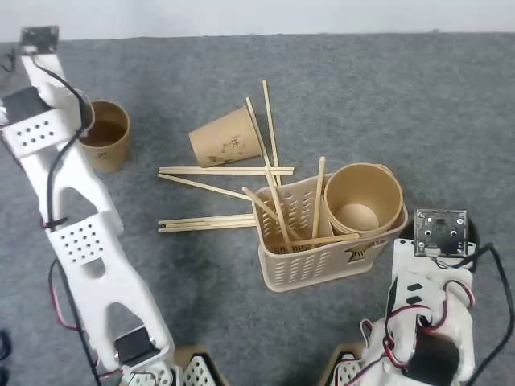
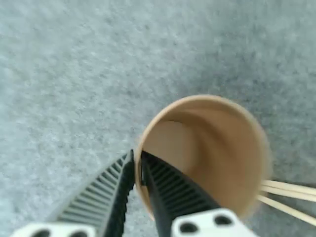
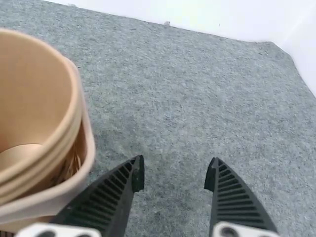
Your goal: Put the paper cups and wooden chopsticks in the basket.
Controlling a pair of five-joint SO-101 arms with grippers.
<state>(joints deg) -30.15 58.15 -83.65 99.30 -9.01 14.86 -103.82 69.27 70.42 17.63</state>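
Left wrist view: left pincer [image 2: 137, 158] grips cup [image 2: 212, 143] rim

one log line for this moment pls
left gripper: shut on upright cup rim | right gripper: open beside basket | in basket: nested cups, leaning chopsticks | on carpet: tipped cup, loose chopsticks

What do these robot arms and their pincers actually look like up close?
The left arm and right arm are white plastic shells with black motor blocks and red and black cables; the left one has rows of small holes. The left gripper and right gripper have black ribbed fingers on white bases.
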